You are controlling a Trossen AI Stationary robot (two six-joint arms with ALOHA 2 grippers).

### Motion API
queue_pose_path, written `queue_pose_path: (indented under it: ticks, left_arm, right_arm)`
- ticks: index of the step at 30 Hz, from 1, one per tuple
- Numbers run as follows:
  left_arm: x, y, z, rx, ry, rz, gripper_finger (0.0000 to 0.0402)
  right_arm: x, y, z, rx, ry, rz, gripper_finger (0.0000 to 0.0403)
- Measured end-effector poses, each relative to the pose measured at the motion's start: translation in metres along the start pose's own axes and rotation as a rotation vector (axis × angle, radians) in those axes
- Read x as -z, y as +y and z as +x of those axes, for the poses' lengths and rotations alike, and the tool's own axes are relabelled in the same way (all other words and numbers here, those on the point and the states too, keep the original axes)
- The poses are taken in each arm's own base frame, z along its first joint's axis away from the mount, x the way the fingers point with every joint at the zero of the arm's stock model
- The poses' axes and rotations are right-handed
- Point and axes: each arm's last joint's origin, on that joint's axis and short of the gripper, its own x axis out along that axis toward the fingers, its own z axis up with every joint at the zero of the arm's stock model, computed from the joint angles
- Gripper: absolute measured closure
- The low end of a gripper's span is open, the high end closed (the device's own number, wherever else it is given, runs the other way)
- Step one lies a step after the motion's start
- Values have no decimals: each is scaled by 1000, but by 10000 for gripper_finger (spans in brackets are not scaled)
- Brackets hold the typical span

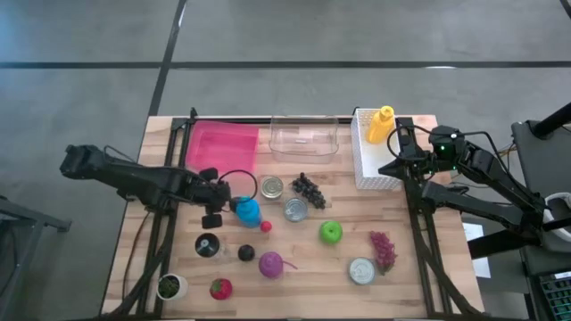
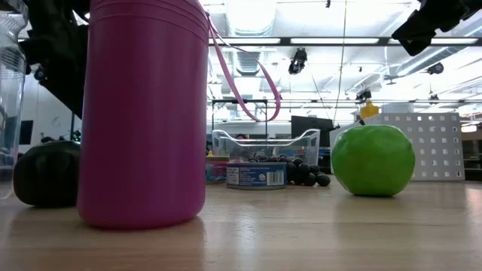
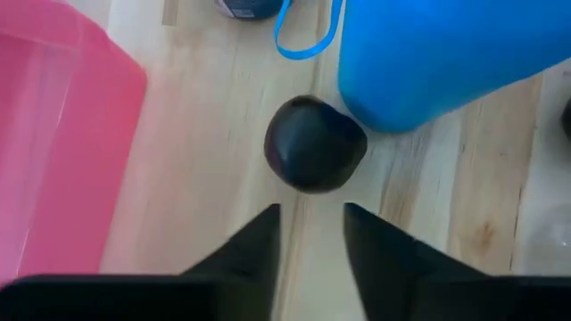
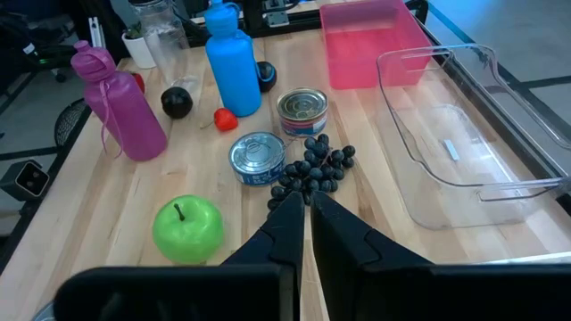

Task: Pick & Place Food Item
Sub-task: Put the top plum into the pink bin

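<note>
**Left arm, left claw**: reaches in from the table's left edge. You have it over the left-centre of the table, just short of the blue bottle. Its fingers stand a narrow way apart with nothing between them.

**Task item, dark round fruit**: lies on bare wood directly ahead of your left claw's fingertips, close but apart from them, and in line with the gap.
- It sits against the blue bottle's side.
- It is round, so no long axis or pointing direction can be told.

**Edges near the item:**
- The pink bin stands on the far-edge side; a strip of open wood runs between its wall and the fruit.
- A blue loop of strap lies just beyond the fruit.

**Centre of the table:**
- A small red item
- Two tins
- Dark grapes
- A clear tray at the far edge

**Toward the near edge:**
- A plant pot
- A strawberry
- A magenta bottle
- A green apple
- A third tin
- Red grapes

**Right arm, right claw**: you have it raised near the far right corner beside the white basket, which holds a yellow bottle. Its fingers are pressed together and it carries nothing.

**Open room:** bare wood lies along the right edge and behind your left claw toward the left edge.
</note>
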Motion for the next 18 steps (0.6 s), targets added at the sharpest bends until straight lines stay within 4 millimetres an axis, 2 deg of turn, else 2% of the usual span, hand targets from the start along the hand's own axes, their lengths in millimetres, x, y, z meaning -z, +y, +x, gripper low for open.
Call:
queue_pose_path:
  ticks: [7, 11, 15, 18]
  left_arm:
    - [-8, -3, 6, 27, -102, -25, 135]
    - [-9, -3, 10, 25, -100, -42, 71]
    - [-12, -2, 17, 9, -69, -75, 24]
    - [-16, 0, 29, -11, -31, -82, 5]
  right_arm:
    - [0, 0, 0, 0, 0, 0, 381]
    - [0, 0, 0, 0, 0, 0, 381]
    - [0, 0, 0, 0, 0, 0, 381]
    - [0, 0, 0, 0, 0, 0, 381]
